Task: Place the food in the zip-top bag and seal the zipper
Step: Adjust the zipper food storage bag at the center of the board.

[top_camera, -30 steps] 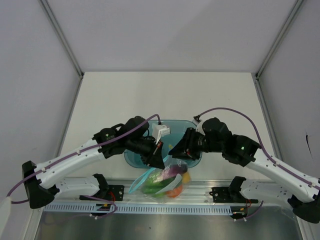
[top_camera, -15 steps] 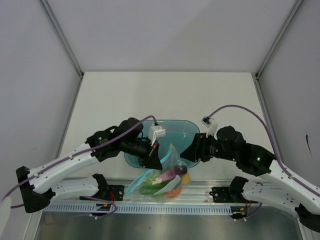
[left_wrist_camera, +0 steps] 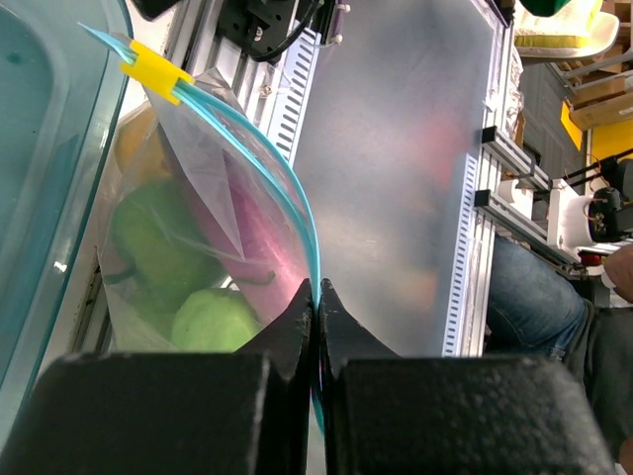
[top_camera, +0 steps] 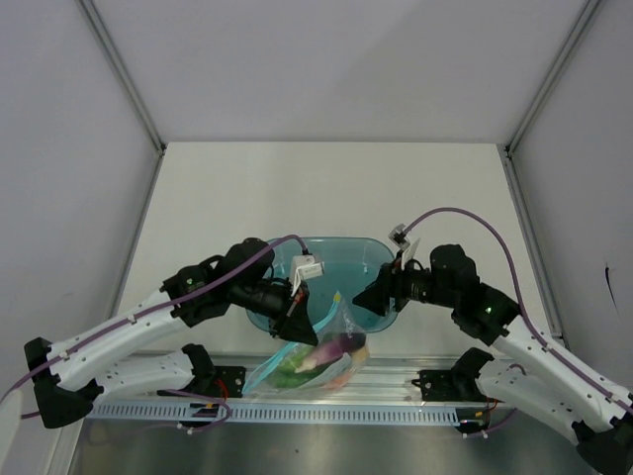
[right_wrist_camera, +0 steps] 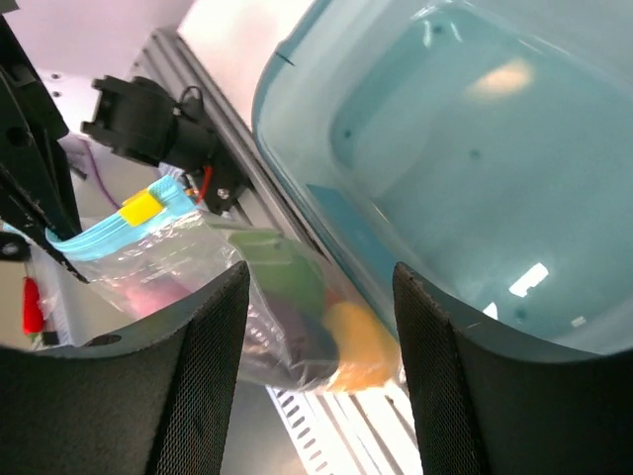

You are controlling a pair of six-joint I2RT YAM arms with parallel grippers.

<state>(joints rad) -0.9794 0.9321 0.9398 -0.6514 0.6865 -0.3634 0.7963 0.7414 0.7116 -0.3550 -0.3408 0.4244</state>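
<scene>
The clear zip-top bag (top_camera: 315, 358) hangs over the front rail, just in front of the tub. It holds the food: green fruits (left_wrist_camera: 148, 233), a purple eggplant (left_wrist_camera: 252, 247) and an orange fruit (right_wrist_camera: 361, 346). My left gripper (top_camera: 303, 323) is shut on the bag's teal zipper strip (left_wrist_camera: 297, 213), with the strip pinched between the fingertips (left_wrist_camera: 316, 295). A yellow slider (left_wrist_camera: 153, 69) sits at the strip's far end and also shows in the right wrist view (right_wrist_camera: 141, 208). My right gripper (top_camera: 362, 297) is open and empty above the bag (right_wrist_camera: 267, 297), not touching it.
The translucent blue tub (top_camera: 371, 259) stands behind the bag, with no food in the part that shows (right_wrist_camera: 445, 129). The slotted aluminium rail (top_camera: 396, 381) runs along the table's near edge, with both arm bases on it. White side walls enclose the table.
The right gripper has drawn back from the bag's top and now stands open and apart from it. The left arm has barely moved, and the bag hangs in about the same place.
</scene>
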